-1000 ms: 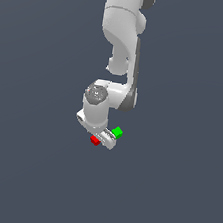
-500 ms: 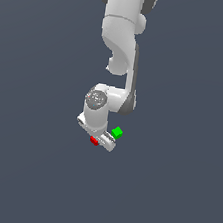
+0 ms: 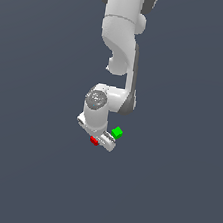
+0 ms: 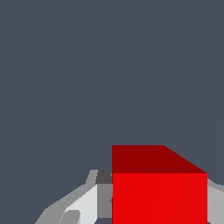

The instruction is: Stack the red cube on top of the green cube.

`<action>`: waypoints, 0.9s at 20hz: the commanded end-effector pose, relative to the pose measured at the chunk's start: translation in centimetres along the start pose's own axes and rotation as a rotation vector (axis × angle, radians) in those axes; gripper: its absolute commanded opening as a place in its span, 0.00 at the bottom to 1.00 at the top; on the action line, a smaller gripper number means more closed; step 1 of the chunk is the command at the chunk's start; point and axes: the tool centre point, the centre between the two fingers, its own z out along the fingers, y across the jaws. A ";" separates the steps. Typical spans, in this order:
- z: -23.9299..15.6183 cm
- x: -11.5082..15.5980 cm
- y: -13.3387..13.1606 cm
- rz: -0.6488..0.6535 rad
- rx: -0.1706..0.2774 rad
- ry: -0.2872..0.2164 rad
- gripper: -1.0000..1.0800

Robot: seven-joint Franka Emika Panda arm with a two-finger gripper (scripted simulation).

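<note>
From where I stand, the arm has sunk a little over the last second: its elbow has dropped and the wrist has settled lower over the worktop [image 3: 18,170], while the two cubes sit where they sat before. The gripper [image 3: 100,141] is now right down at the red cube [image 3: 94,141], which peeks out at its 6 o'clock edge in the exterior view. In the wrist view the red cube [image 4: 159,188] fills the near field, with pale fingers [image 4: 83,205] flanking it on both sides. They look close against its faces, but I cannot tell whether they are pressing on it or just standing around it. The green cube [image 3: 117,132] lies just beside the gripper, at about 1 o'clock from the red one, apart from it and bare on top. I'd judge the descent done and the grasp the step in hand; lifting and carrying remain.
</note>
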 end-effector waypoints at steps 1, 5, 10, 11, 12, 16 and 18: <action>-0.2 0.0 0.0 0.000 0.000 0.000 0.00; -1.4 -0.1 0.0 0.000 0.000 0.000 0.00; -4.5 -0.1 0.0 0.000 0.001 0.000 0.00; -5.2 -0.1 0.0 0.000 0.001 0.000 0.00; -6.0 -0.1 0.0 0.000 0.001 0.000 0.00; -8.3 -0.1 0.1 0.000 0.001 0.001 0.00; -9.1 -0.1 0.1 0.000 0.001 0.001 0.00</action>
